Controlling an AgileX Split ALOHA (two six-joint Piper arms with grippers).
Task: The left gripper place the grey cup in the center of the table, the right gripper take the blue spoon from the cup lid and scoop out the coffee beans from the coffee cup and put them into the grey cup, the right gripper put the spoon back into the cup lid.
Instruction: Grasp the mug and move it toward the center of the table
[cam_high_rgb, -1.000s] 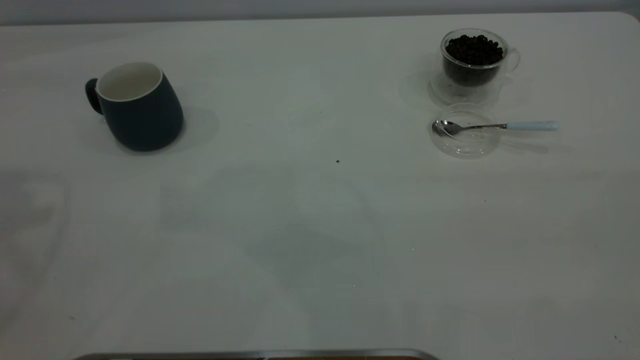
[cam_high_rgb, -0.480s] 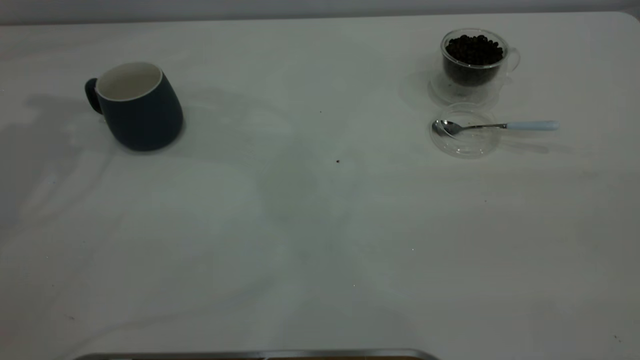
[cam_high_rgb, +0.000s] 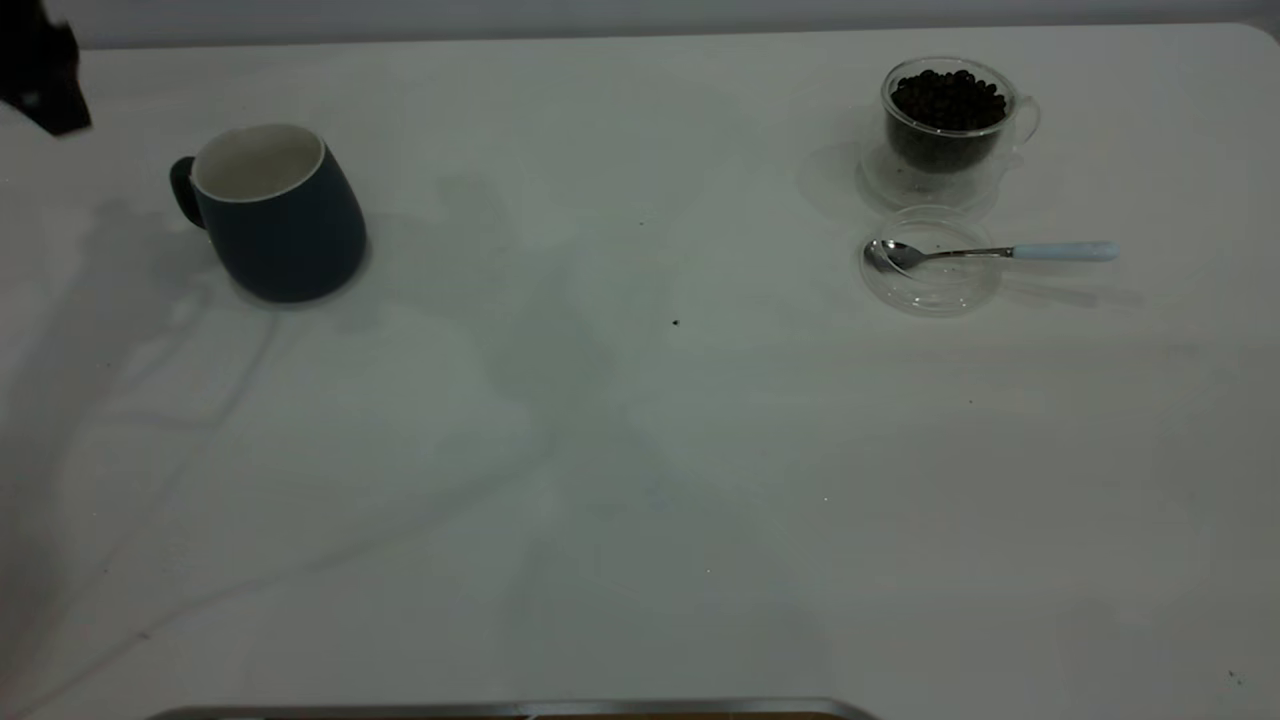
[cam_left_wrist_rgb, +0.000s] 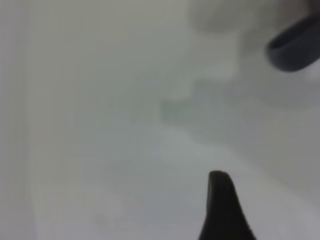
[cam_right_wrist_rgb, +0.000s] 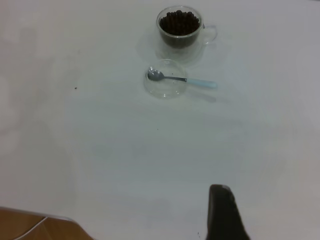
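The left arm (cam_high_rgb: 40, 70) is now seen at the top left corner of the exterior view, where nothing was seen half a second ago; only a dark part of it shows there, and broad new shadows are cast across the left side of the table (cam_high_rgb: 620, 480). In the left wrist view one dark fingertip (cam_left_wrist_rgb: 222, 205) is visible over bare table, with a blurred dark shape, probably the cup, at the far edge. Whether the left gripper is spread or closed cannot be told, though nothing is seen held in it.

The grey cup (cam_high_rgb: 275, 210) is found upright at the table's left, handle turned away from the centre, near the arriving arm but not touched by it. It has not been shifted, so the first step is judged to be just beginning: an approach to the cup.

The right arm is absent from the exterior view; one fingertip (cam_right_wrist_rgb: 225, 212) is shown in its wrist view, well apart from the work, and its grip cannot be told either. At the right, the spoon (cam_high_rgb: 990, 252) is laid across the lid (cam_high_rgb: 930, 285), bowl inside and blue handle overhanging. The coffee cup (cam_high_rgb: 948, 120) is placed just behind the lid, full of beans (cam_high_rgb: 946, 98).
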